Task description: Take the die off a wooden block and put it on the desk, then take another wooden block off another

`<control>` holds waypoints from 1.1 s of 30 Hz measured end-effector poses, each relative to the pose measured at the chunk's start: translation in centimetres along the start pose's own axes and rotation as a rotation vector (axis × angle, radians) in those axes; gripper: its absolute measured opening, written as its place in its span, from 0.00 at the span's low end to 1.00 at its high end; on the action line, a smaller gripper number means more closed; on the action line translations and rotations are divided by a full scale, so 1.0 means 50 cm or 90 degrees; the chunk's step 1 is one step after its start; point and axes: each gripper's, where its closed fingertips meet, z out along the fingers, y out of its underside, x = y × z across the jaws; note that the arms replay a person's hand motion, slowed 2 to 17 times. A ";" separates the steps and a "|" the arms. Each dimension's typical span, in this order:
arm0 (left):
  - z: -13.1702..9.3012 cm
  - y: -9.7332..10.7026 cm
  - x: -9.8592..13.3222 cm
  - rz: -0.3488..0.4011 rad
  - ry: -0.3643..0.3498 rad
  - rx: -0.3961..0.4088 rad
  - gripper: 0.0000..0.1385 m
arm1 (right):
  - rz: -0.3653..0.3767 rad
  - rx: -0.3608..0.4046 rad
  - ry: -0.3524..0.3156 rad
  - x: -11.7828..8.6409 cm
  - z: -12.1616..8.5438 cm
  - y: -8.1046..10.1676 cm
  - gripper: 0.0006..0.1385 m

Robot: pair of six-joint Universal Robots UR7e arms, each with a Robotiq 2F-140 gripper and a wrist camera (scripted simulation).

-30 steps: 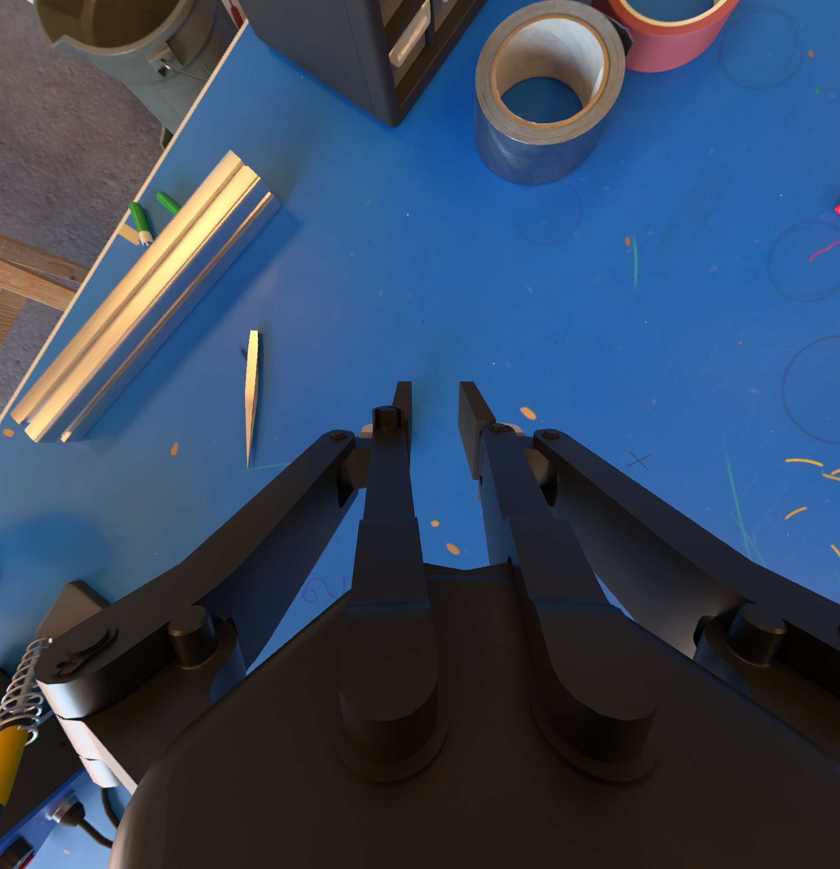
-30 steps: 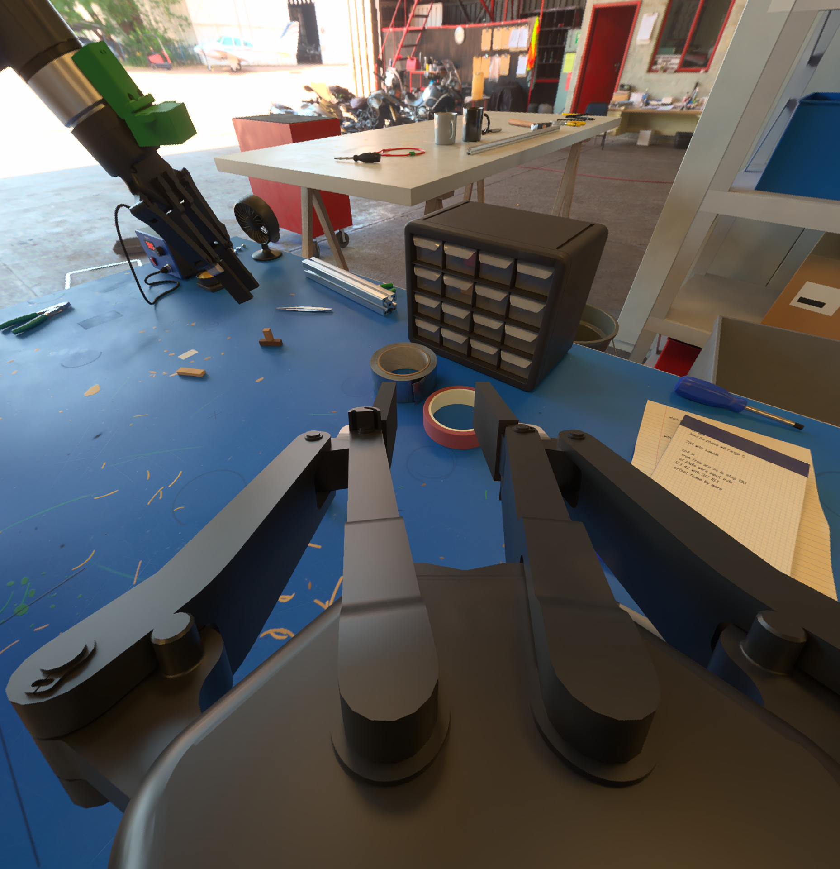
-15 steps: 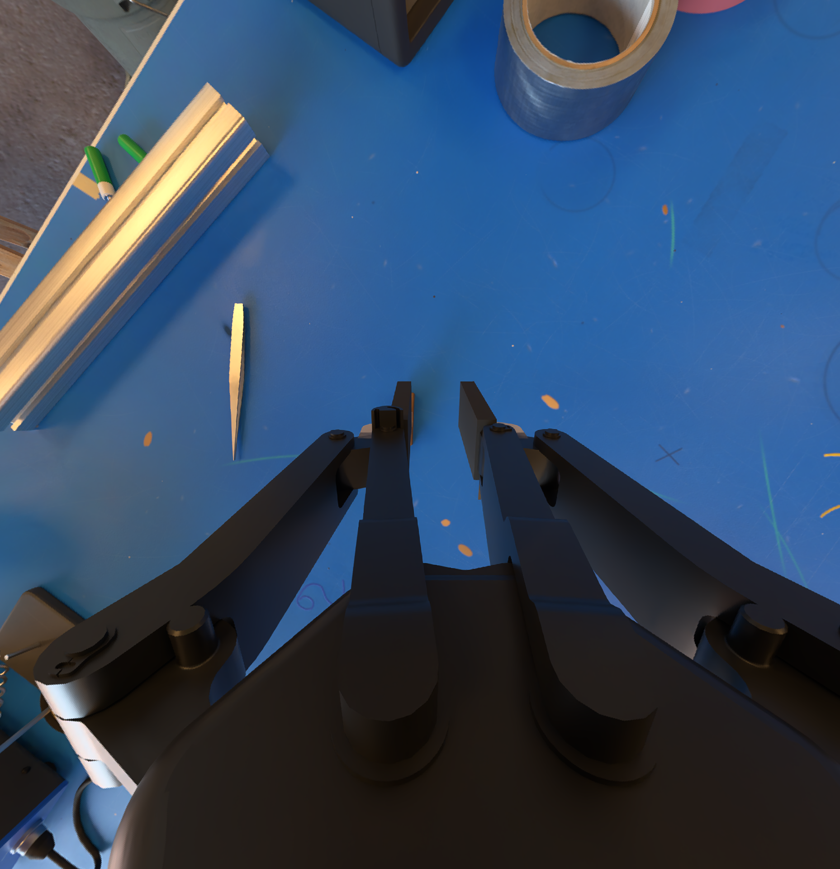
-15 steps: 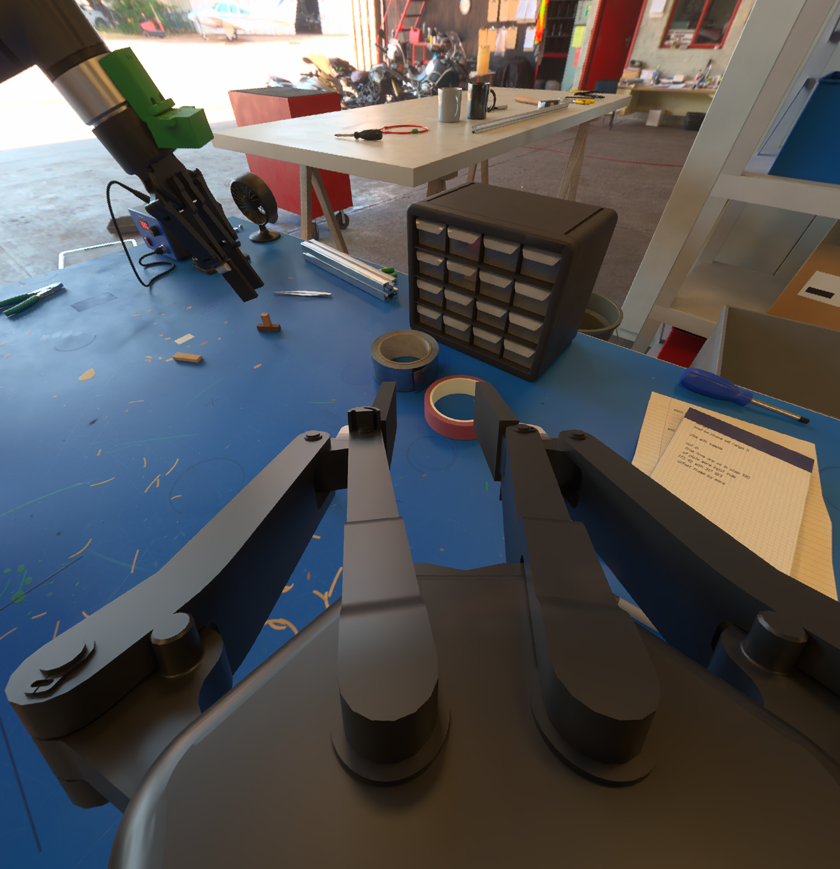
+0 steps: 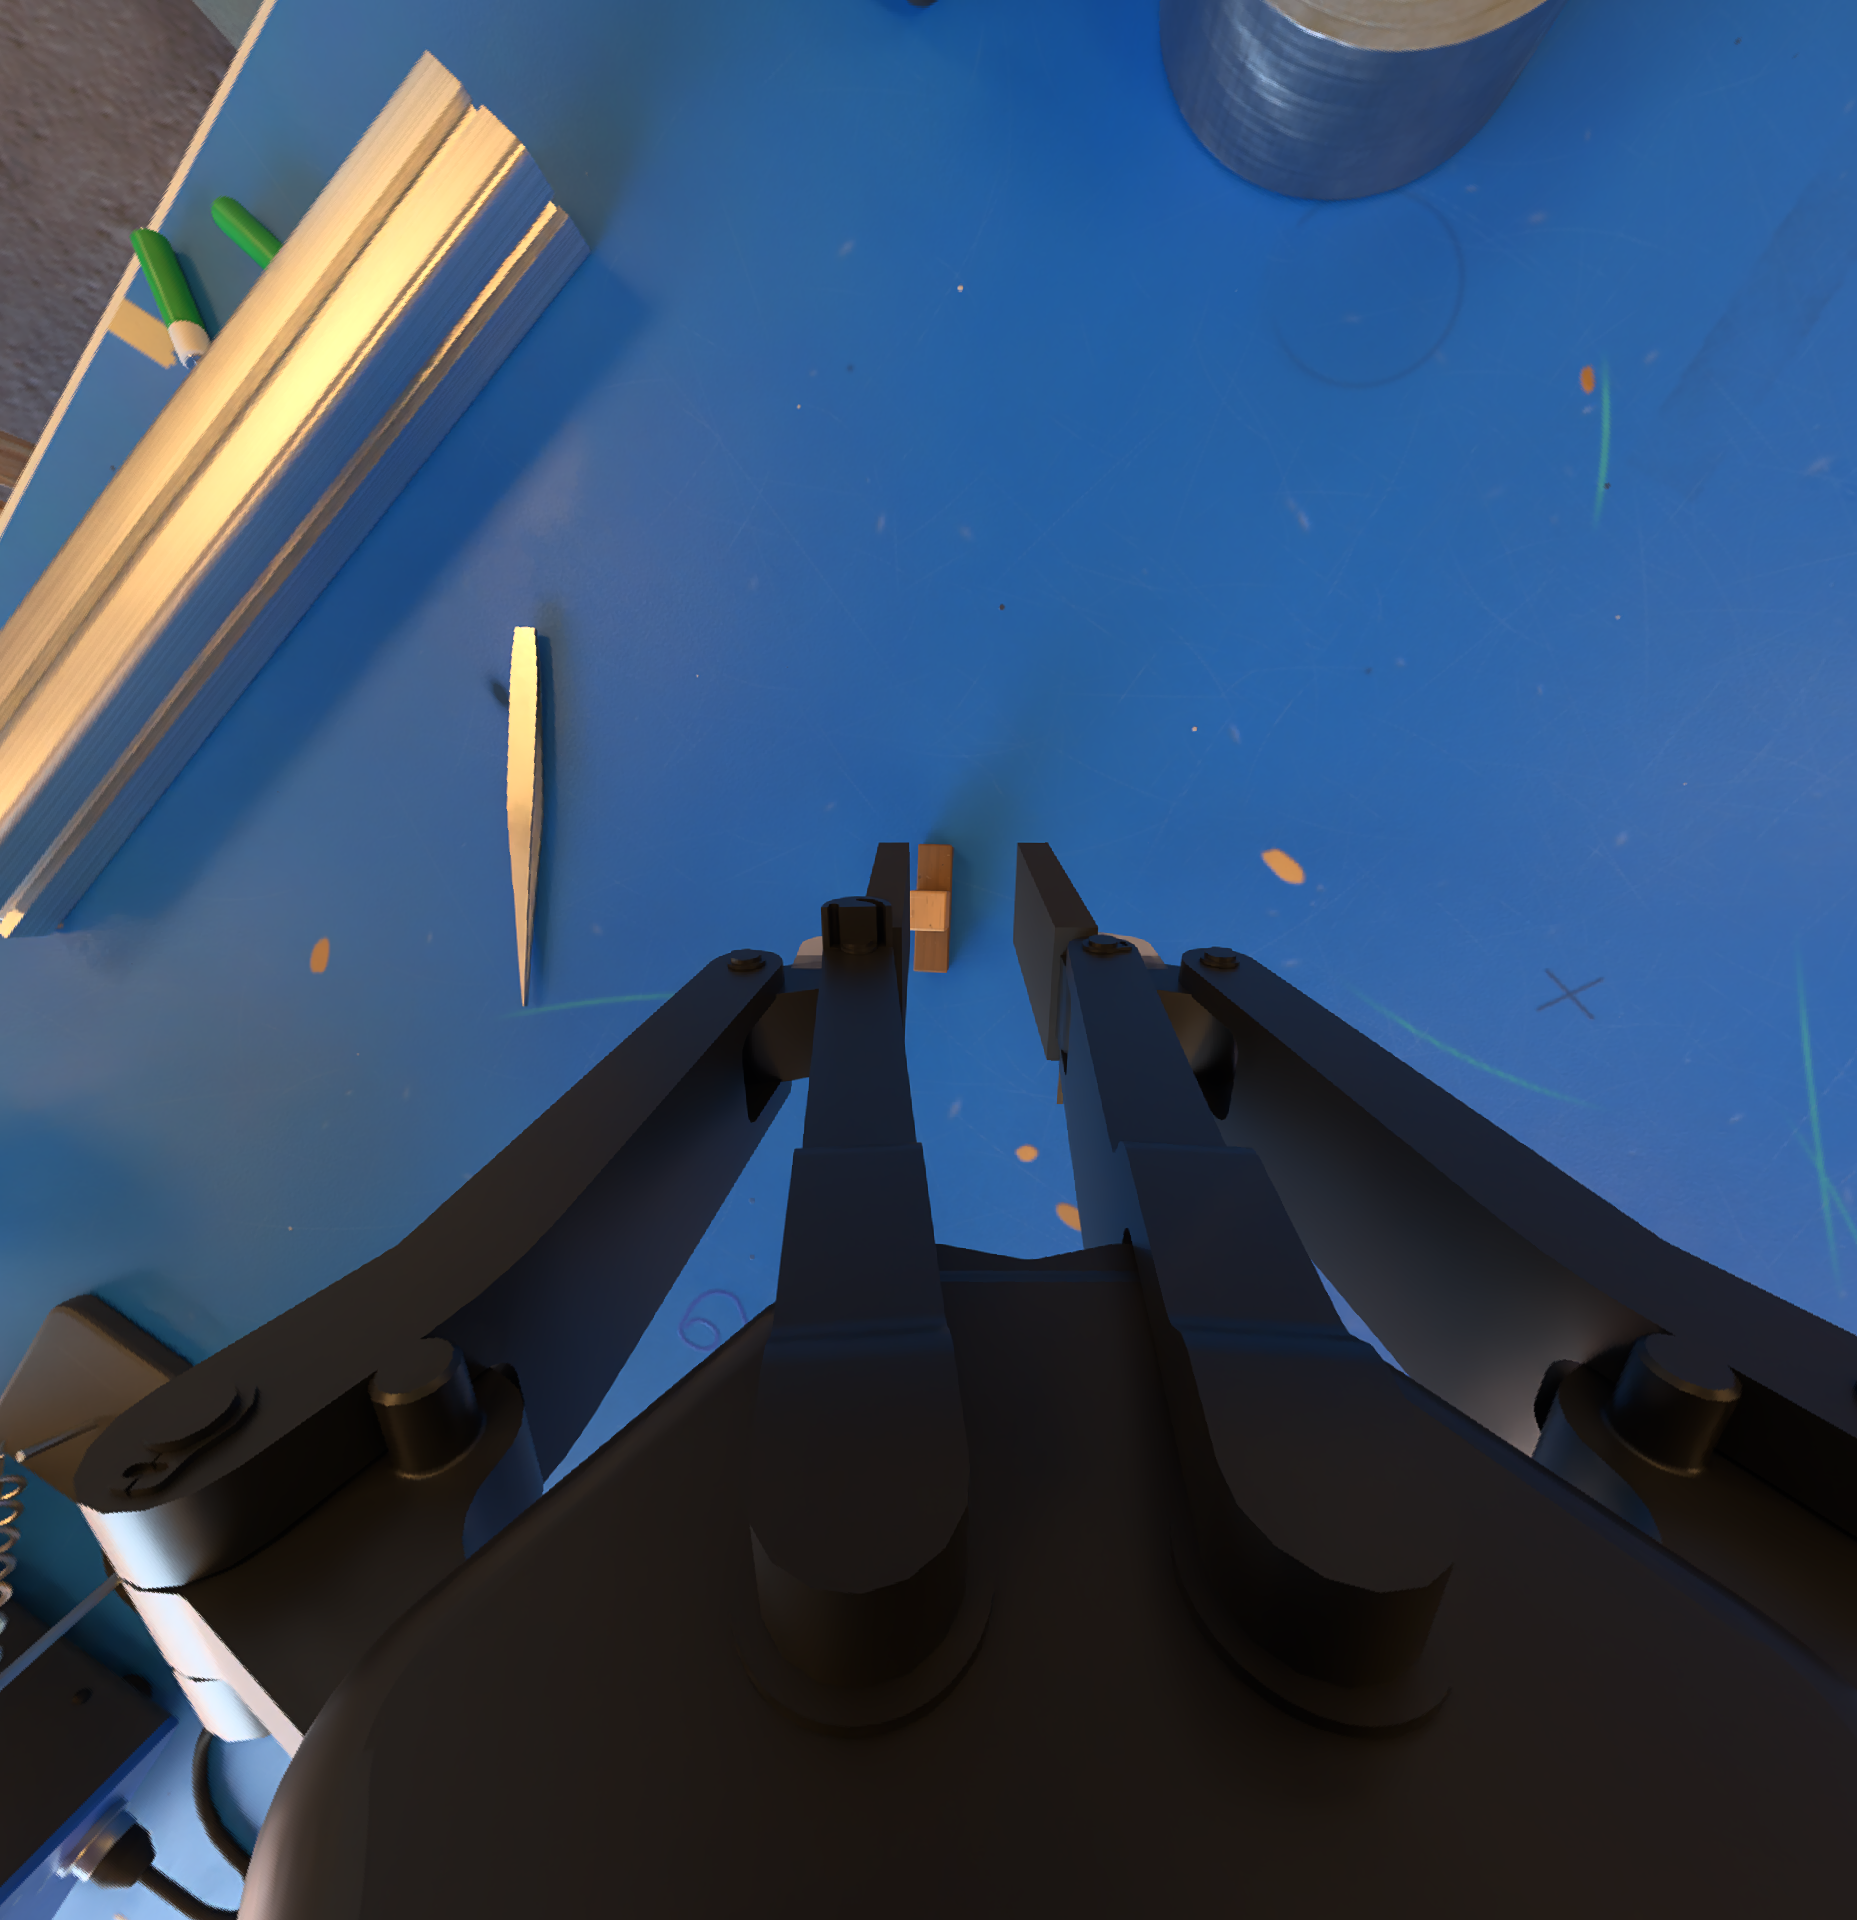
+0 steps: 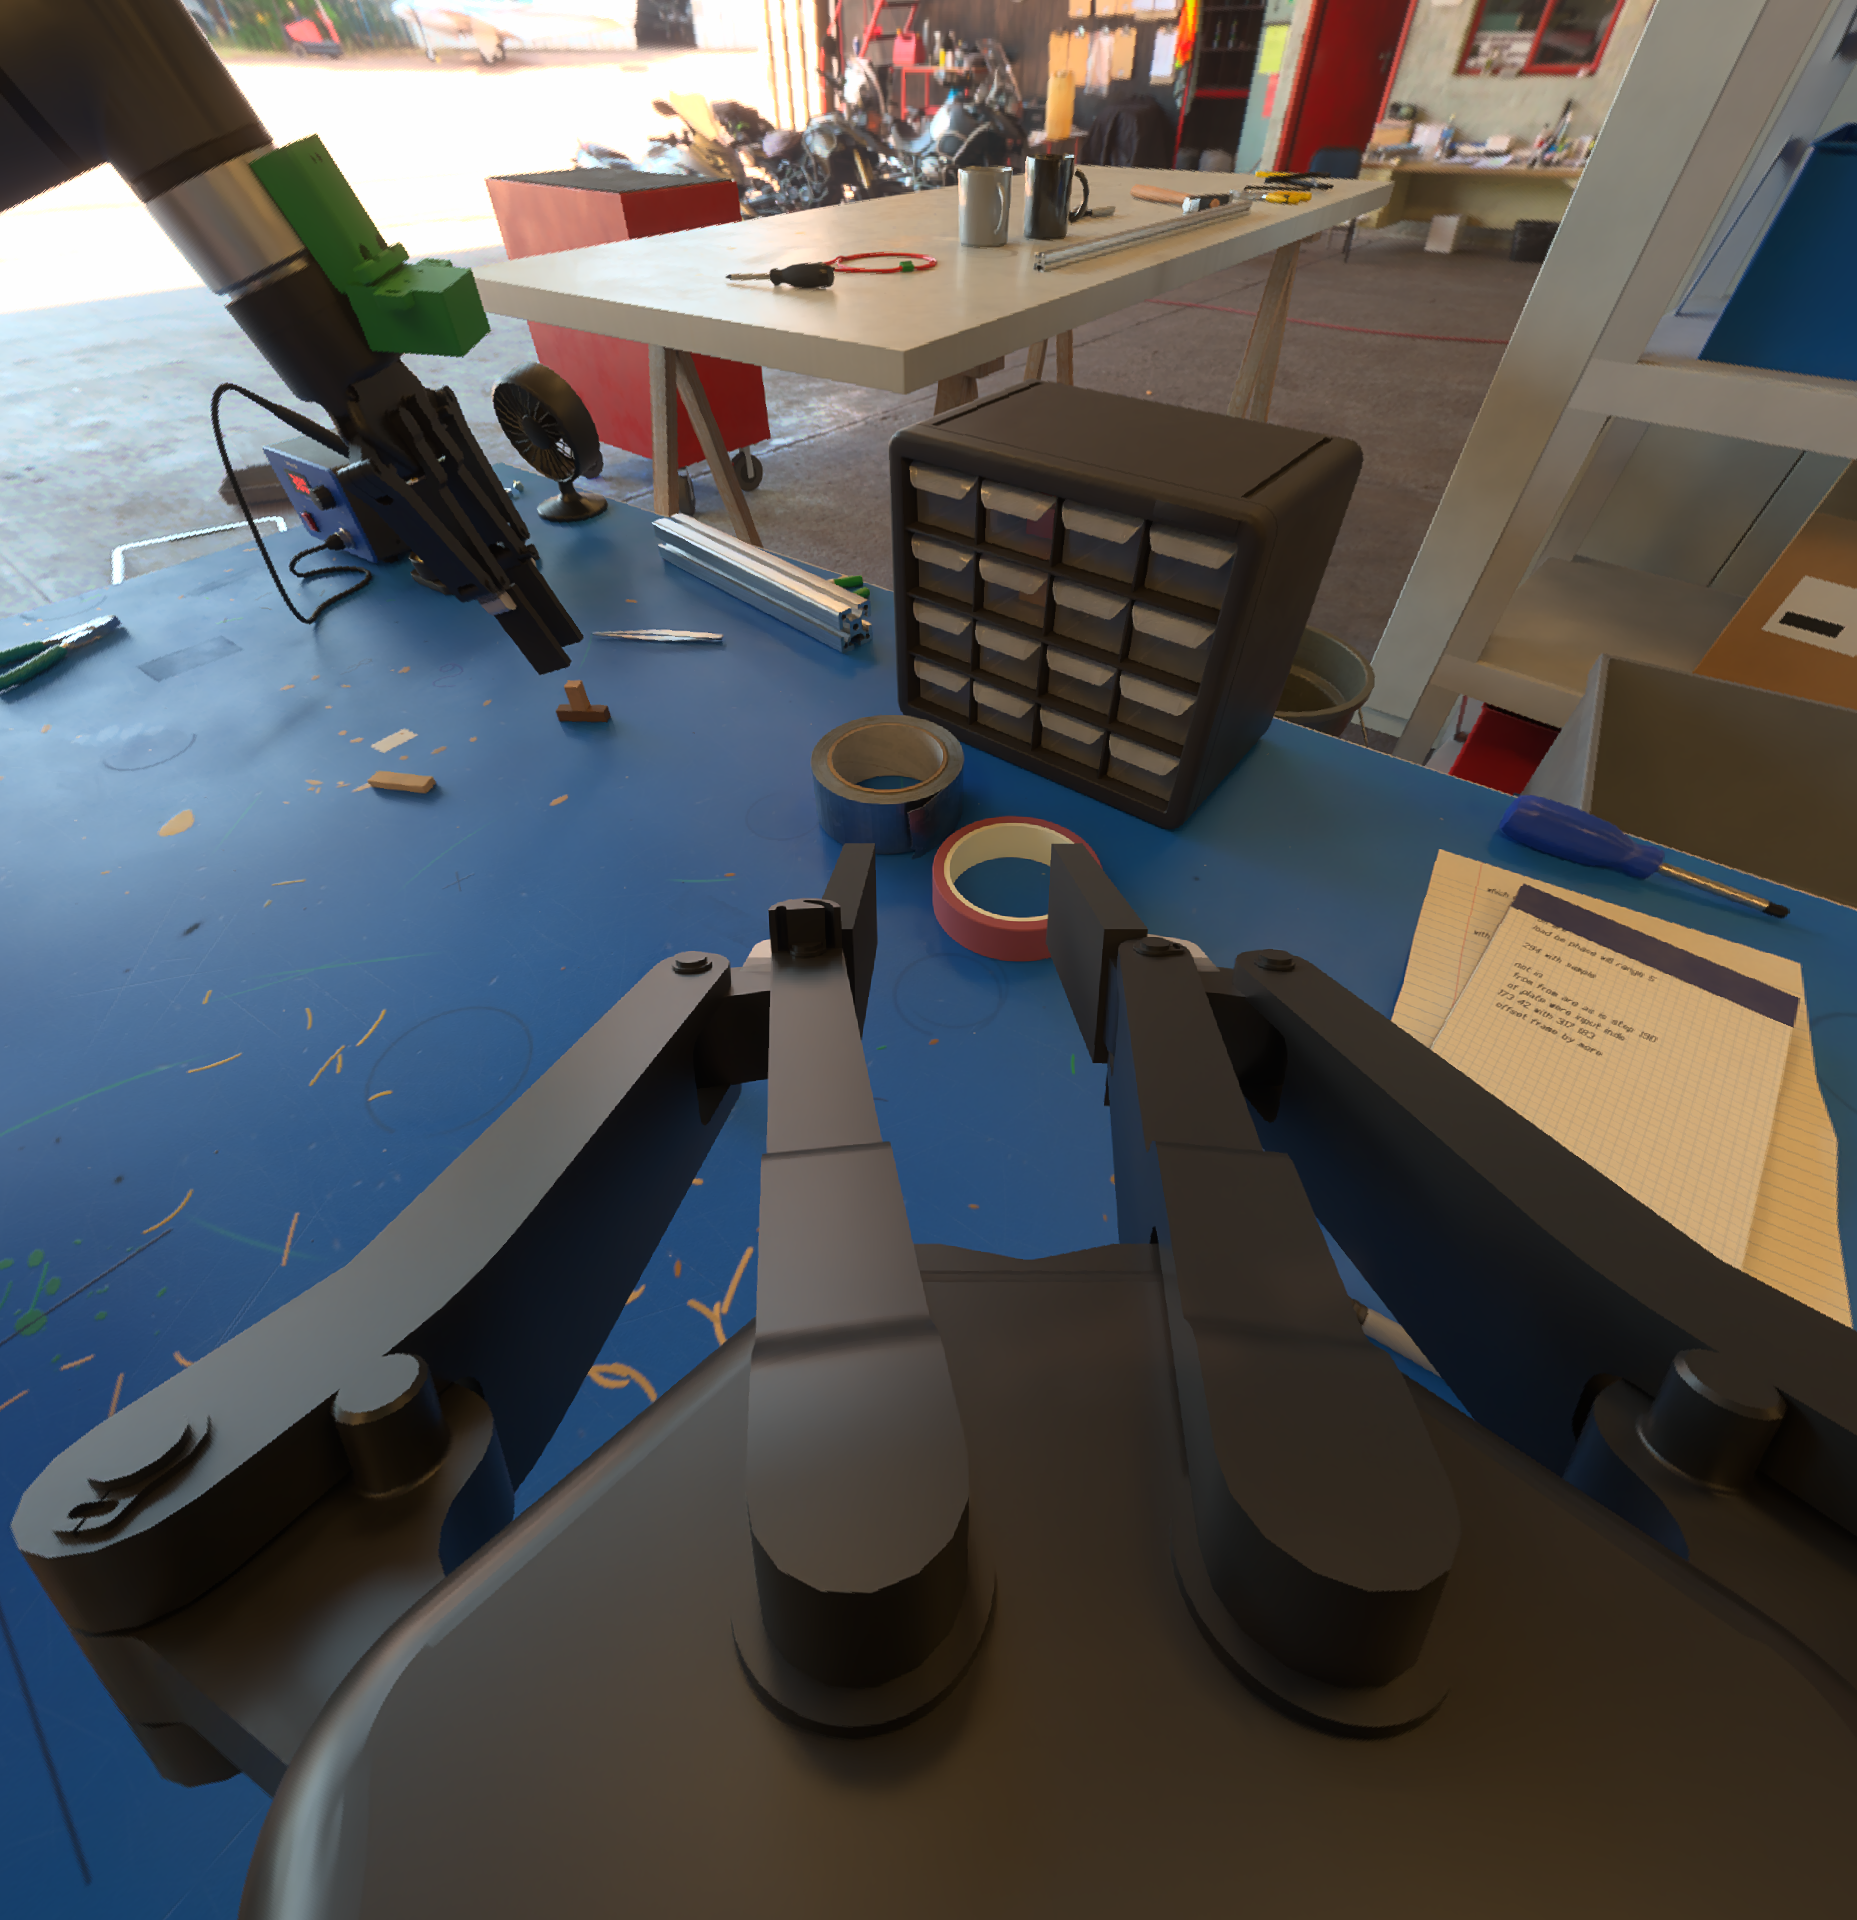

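Blue and scratched, the surface [image 5: 1215, 644] carries two stacked wooden blocks [image 5: 931, 906] lying between the fingers of the left claw [image 5: 962, 904], spread and empty, apparently lined up to lift the upper block. Tweezers [image 5: 525, 810] and an aluminium rail [image 5: 238, 499] sit clear; the right claw [image 6: 960, 914] hangs released near the red tape [image 6: 991, 914].

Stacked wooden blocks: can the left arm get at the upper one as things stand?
Probably yes. The left gripper hangs open just above the stacked wooden blocks, with nothing between; the upper block sits off-centre, near one of the jaws.
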 end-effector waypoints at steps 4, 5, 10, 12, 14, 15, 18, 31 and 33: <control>0.008 0.003 -0.006 0.001 -0.003 -0.007 0.20 | 0.002 -0.001 -0.001 0.001 0.001 0.001 0.32; 0.010 0.004 -0.007 0.001 -0.004 -0.009 0.20 | 0.002 -0.001 -0.001 0.001 0.002 0.001 0.32; 0.019 0.006 -0.012 0.001 -0.005 -0.017 0.20 | 0.004 -0.003 0.000 0.004 0.003 0.002 0.32; 0.022 0.007 -0.014 0.001 -0.004 -0.019 0.20 | 0.005 -0.003 0.000 0.005 0.003 0.003 0.32; 0.025 0.007 -0.014 0.001 -0.002 -0.022 0.19 | 0.005 -0.004 0.001 0.006 0.004 0.003 0.32; 0.027 0.007 -0.014 0.002 0.000 -0.022 0.19 | 0.006 -0.005 0.001 0.006 0.004 0.004 0.32; 0.031 0.007 -0.014 0.003 0.004 -0.024 0.19 | 0.007 -0.006 0.002 0.008 0.005 0.004 0.32; 0.046 0.010 -0.016 0.007 0.011 -0.045 0.18 | 0.010 -0.011 0.003 0.012 0.008 0.008 0.32; 0.048 0.010 -0.016 0.009 0.011 -0.047 0.18 | 0.010 -0.012 0.002 0.013 0.009 0.008 0.32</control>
